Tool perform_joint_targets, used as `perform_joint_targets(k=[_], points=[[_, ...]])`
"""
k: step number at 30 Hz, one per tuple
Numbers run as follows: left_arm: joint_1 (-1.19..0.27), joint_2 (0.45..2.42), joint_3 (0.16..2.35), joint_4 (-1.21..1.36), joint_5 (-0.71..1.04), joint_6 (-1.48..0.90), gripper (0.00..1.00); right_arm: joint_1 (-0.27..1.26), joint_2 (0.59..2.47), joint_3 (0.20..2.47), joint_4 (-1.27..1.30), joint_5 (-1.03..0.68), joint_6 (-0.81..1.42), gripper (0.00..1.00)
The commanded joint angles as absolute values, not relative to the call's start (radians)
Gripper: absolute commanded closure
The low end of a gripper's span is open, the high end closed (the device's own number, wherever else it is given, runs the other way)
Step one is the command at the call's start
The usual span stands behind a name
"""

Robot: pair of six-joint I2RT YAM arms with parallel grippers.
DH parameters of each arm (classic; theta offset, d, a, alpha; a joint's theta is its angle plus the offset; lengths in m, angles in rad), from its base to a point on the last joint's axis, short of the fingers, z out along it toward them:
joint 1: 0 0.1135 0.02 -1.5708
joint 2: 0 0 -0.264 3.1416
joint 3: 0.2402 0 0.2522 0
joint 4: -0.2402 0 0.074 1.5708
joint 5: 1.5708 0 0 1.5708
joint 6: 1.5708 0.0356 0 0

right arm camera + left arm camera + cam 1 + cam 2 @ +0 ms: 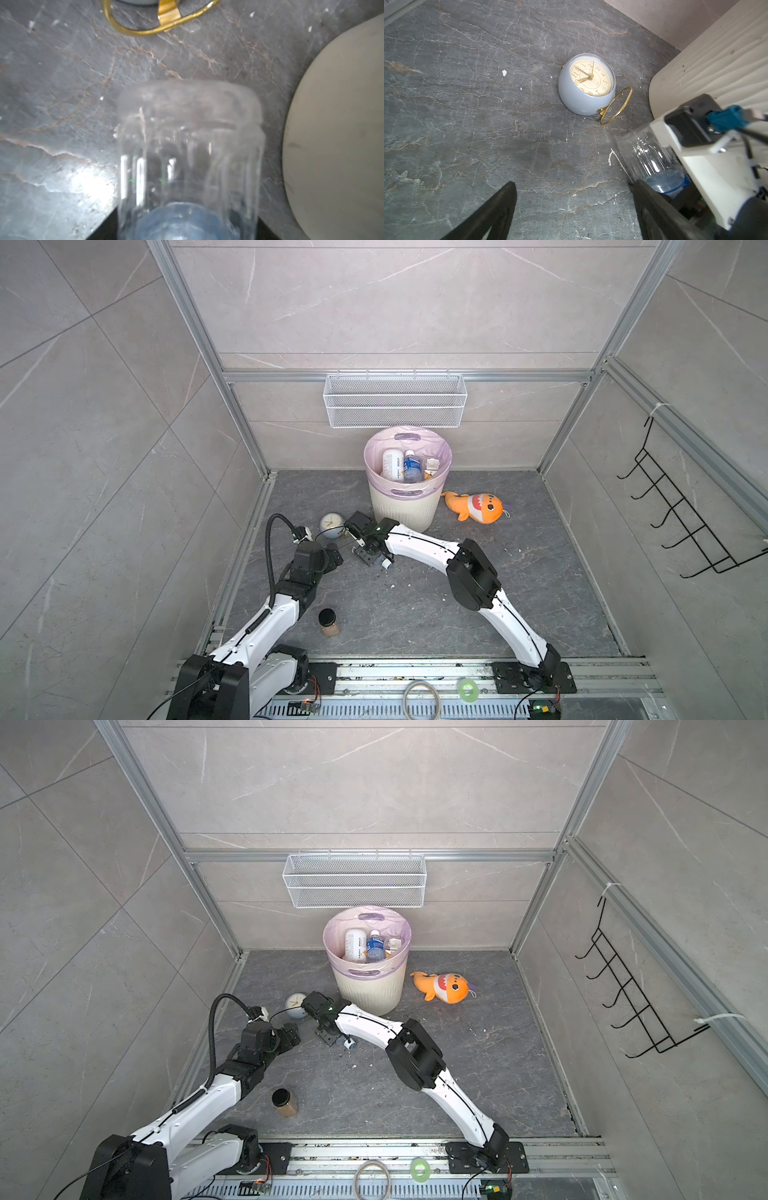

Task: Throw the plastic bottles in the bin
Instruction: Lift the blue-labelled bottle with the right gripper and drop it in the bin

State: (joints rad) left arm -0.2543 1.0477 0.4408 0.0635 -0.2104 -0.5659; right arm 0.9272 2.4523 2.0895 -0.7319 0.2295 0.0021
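On the floor at 7 o'clock of the bin (pixel 405 510), a bottle (pixel 187 155) lies low between the jaws of the right gripper (pixel 365 556). The jaws sit flush against its clear sides and appear to hold it. No other bottle shows loose on the floor, and several bottles (pixel 409 466) lie inside the bin.

From the held bottle, the clock (pixel 583 97) is near at 10 o'clock. The left gripper (pixel 575 218) hangs at 9 o'clock, jaws wide and empty. A jar (pixel 328 622) stands at 7 o'clock and a toy (pixel 473 508) lies at 2.

The step in hand looks like the grasp. Next comes a lift high enough to clear the tall rim. Then a carry toward 1 o'clock and a release over the liner, keeping off the clock.
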Motion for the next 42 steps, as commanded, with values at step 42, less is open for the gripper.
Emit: perform_joint_targets(k=[42], points=[[-0.351, 1.237, 0.516, 0.36, 0.239, -0.371, 0.05, 1.047, 1.108, 0.668, -0.191, 0.404, 0.515, 0.36]])
